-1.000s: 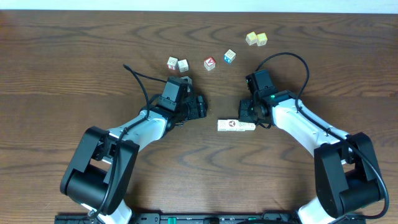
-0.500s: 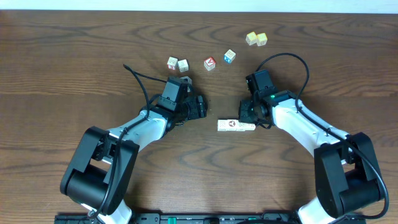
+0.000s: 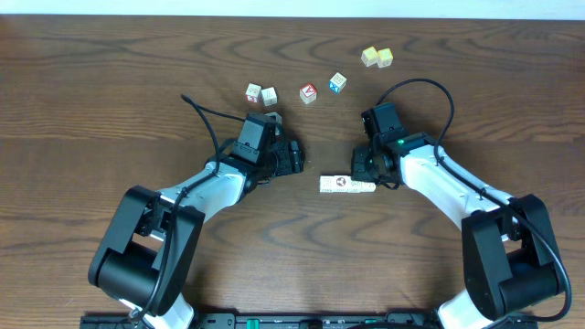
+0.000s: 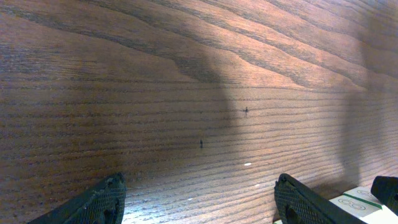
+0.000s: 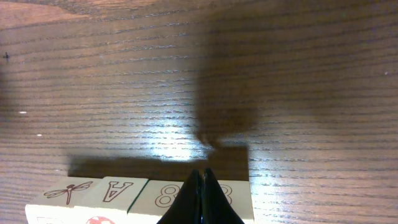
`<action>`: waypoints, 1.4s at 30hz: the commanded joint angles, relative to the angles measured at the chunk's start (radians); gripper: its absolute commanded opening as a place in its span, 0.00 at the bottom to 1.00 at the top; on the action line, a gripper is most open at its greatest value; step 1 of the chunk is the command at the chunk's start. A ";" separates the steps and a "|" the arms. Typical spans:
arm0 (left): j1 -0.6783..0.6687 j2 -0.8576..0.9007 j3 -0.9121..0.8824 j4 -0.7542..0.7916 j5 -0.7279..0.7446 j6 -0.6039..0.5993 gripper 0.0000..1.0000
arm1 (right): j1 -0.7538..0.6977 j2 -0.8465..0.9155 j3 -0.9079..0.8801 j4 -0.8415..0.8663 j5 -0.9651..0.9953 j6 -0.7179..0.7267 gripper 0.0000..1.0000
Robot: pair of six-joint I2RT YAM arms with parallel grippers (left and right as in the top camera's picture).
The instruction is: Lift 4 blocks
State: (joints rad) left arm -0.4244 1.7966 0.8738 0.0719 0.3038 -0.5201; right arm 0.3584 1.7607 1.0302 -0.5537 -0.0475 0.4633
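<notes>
Overhead: four-block row between two claws

Left gripper (image 3: 296, 157) gapes wide, empty, near the blocks (image 3: 347, 185): four cream-white cubes touching in one row on the table (image 3: 91, 100), faint prints (dragonfly, A, 8, one red-brown mark). Right gripper (image 5: 202, 186) pinched shut, empty, tips over the row. Beyond: two marked cubes (image 3: 253, 92), one red-faced cube (image 3: 308, 92), one blue-faced cube (image 3: 338, 82), two pale yellow cubes (image 3: 369, 56).

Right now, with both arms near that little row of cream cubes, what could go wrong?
1. The row of four cream-white cubes looks loose; a push from the shut right gripper may scatter it.
2. The open left gripper has the cubes outside its jaws, so closing there would likely grab nothing.
</notes>
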 commanded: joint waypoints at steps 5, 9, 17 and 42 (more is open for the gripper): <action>0.002 -0.020 0.000 -0.010 -0.021 0.006 0.77 | 0.016 0.009 -0.011 -0.001 0.013 0.015 0.01; 0.002 -0.020 0.000 -0.010 -0.021 0.006 0.77 | 0.016 0.009 -0.011 -0.002 0.013 0.016 0.01; 0.002 -0.020 0.000 -0.010 -0.021 0.006 0.77 | 0.016 0.009 -0.011 -0.008 0.013 0.031 0.01; 0.002 -0.020 0.000 -0.018 -0.021 0.006 0.78 | -0.119 0.008 0.064 -0.091 0.020 0.037 0.01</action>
State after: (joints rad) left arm -0.4244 1.7966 0.8738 0.0708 0.3038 -0.5201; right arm 0.2749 1.7607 1.0794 -0.6209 -0.0441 0.4896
